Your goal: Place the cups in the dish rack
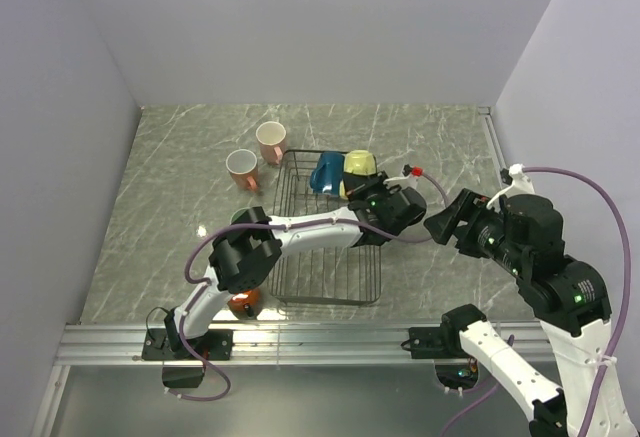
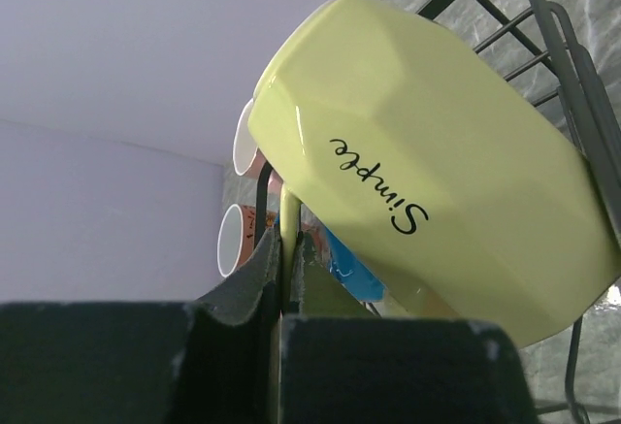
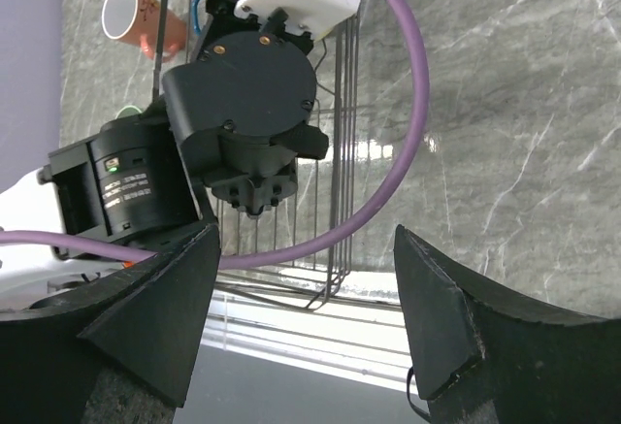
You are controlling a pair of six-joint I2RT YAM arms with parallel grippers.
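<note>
Overhead view, centre: the yellow cup (image 1: pixel 358 165) is being set into the upper end of the dish rack (image 1: pixel 330 282), beside the blue cup (image 1: pixel 325 172). Left wrist view: its handle is being pinched by the left gripper (image 2: pixel 288 259). Right wrist view: the right gripper (image 3: pixel 306 317) is being held wide and empty. A clean release is probably needed next.

Top camera: mounted high, behind both arm bases, tilted down and forward; takes in the whole table (image 1: pixel 160 217), both arms and the rack (image 1: pixel 330 287); far range.
Left wrist camera: sits on the left hand (image 2: pixel 288 249), looks out along its fingers; very close, the yellow cup (image 2: pixel 437 172) fills most of the frame.
Right wrist camera: looks out between the fingers of the right hand (image 3: pixel 306 235), facing left across the table onto the left arm (image 3: pixel 243 104); middle range.
Shared: rack wires and a pink cup (image 3: pixel 131 15) show in all three views.
</note>
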